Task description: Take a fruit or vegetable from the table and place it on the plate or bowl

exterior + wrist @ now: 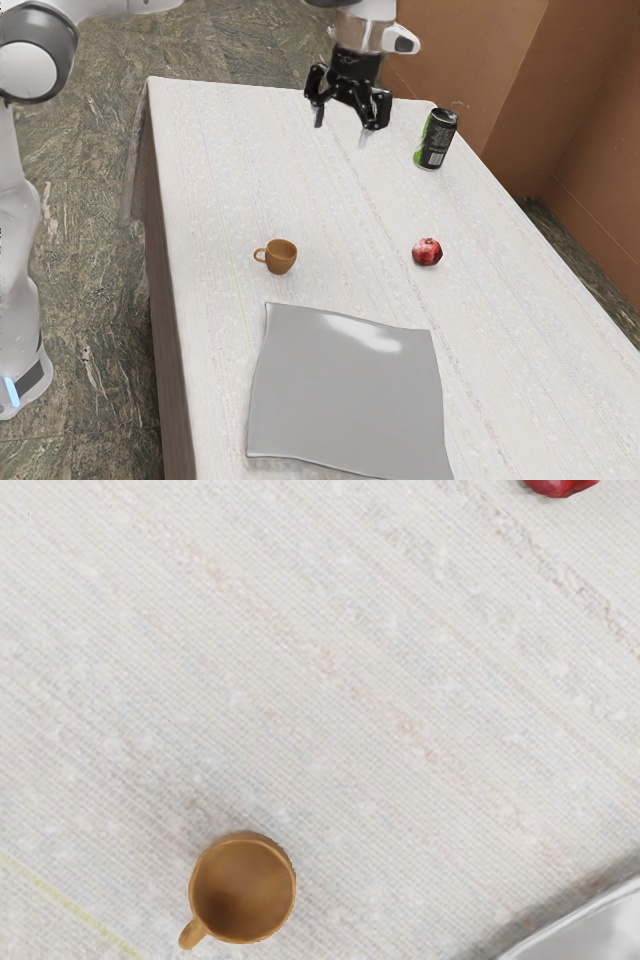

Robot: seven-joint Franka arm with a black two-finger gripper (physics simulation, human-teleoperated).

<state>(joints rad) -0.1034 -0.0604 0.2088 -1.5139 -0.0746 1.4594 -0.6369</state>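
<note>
Hanging above the table (205, 190), the black pincer (341, 131) is pointing its two fingers downward. They are spread wide apart and gripping nothing. The red pomegranate (427, 252) is sitting on the table well below the pincer and toward the exterior view's right. It is nearly round, so it is showing no clear long axis, and its small crown seems to be pointing up. A brown cup (279, 256) is standing upright well apart from the fruit, its handle sticking out toward the exterior view's left. The grey square plate (345, 395) is lying flat near the cup and the pomegranate, touching neither. A green and black can (436, 138) is standing beside the pincer, leaning slightly. In the wrist view the cup (242, 890), the pomegranate's edge (560, 486) and a plate corner (600, 935) are showing.
</note>
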